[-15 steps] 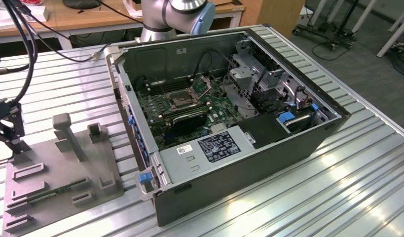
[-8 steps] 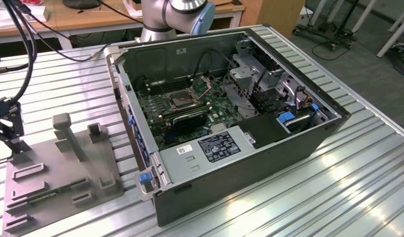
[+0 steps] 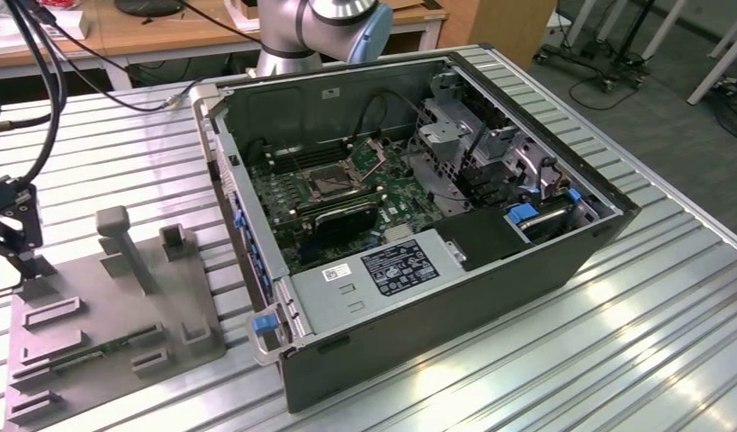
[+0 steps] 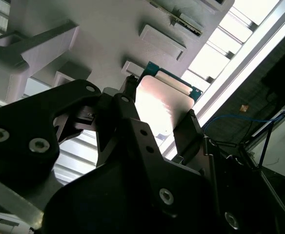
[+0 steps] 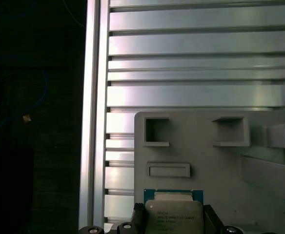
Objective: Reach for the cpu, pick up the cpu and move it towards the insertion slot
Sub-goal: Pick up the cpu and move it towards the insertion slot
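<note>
The cpu [image 5: 174, 213], a small square chip with a pale metal top and a green edge, lies on the grey fixture plate [image 5: 201, 146] and also shows in the second wrist view [image 4: 164, 105]. My gripper [image 5: 174, 220] straddles it, with one dark finger [image 4: 129, 95] against one side and the other [image 4: 190, 127] against the opposite side, so it looks shut on the cpu. In the exterior view the gripper [image 3: 26, 263] is low over the plate [image 3: 116, 342] at the far left. The insertion slot [image 3: 332, 184] is the square socket on the green motherboard inside the open computer case.
The open black computer case [image 3: 464, 279] lies on the slatted aluminium table [image 3: 656, 342], to the exterior view's right of the plate. Grey upright posts [image 3: 119, 241] and small holders rise from the plate near the gripper. Cables [image 3: 38, 99] hang at the left. The table's edge rail [image 5: 96, 122] runs close by.
</note>
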